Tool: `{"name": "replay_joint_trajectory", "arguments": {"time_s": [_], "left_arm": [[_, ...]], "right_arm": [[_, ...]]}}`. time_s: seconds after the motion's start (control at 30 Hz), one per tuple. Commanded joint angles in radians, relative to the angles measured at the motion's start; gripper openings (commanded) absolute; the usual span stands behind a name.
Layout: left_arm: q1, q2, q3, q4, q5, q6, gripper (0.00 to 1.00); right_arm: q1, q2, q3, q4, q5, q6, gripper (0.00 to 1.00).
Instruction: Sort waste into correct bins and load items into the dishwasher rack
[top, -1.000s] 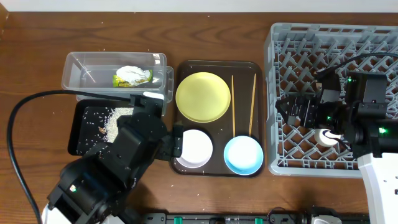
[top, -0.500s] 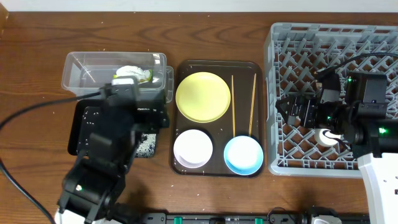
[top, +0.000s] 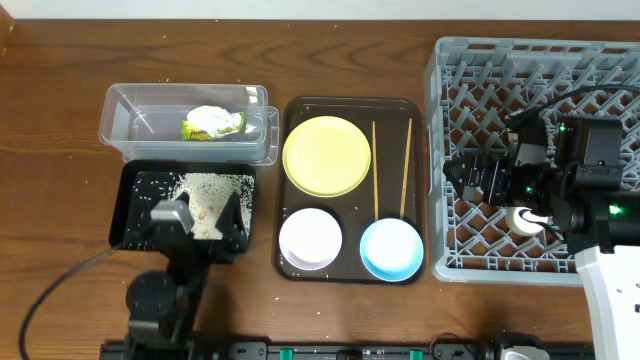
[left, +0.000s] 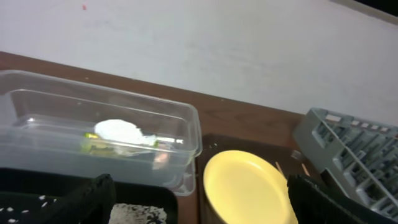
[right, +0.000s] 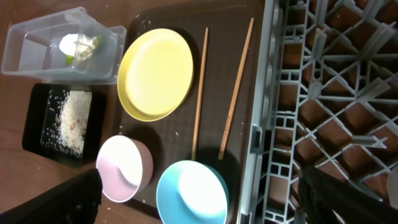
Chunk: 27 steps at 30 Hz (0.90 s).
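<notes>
Left gripper (top: 200, 225) pulled back, jaws wide, empty; rice scraps (top: 205, 190) just ahead in black tray-bin (top: 130, 215); waste sorted, yellow plate (top: 326, 155) likely next

L wrist view soft; plate (left: 245, 186) cut by bottom edge, rack (left: 348, 149) by right edge. R wrist: blue bowl (right: 191, 193) cut at bottom. Overhead: right arm (top: 560, 185) hides part of rack; wrapper (top: 188, 127) print too small to read.

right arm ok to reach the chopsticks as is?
Probably yes. The chopsticks lie uncovered on the brown tray, beside the rack and its left wall. The open right gripper hovers just inside that wall, which it would only need to clear from above.
</notes>
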Motion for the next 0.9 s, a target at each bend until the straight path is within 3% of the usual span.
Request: {"name": "replay_joint_trajectory", "arguments": {"time_s": [0.0, 0.13, 0.47, 0.87], "left_arm": [[0.021, -0.089, -0.06, 0.005, 0.02, 0.019, 0.91], [0.023, -0.167, -0.123, 0.012, 0.017, 0.02, 0.91], [0.023, -0.166, -0.285, 0.153, 0.017, 0.019, 0.91], [0.023, -0.163, -0.287, 0.105, 0.017, 0.019, 0.91]], "right_arm": [[0.013, -0.002, 0.01, -0.001, -0.003, -0.012, 0.99], [0.013, -0.002, 0.01, -0.001, -0.003, -0.012, 0.99], [0.013, -0.002, 0.01, -0.001, -0.003, -0.012, 0.99], [0.013, -0.002, 0.01, -0.001, -0.003, -0.011, 0.99]]}}
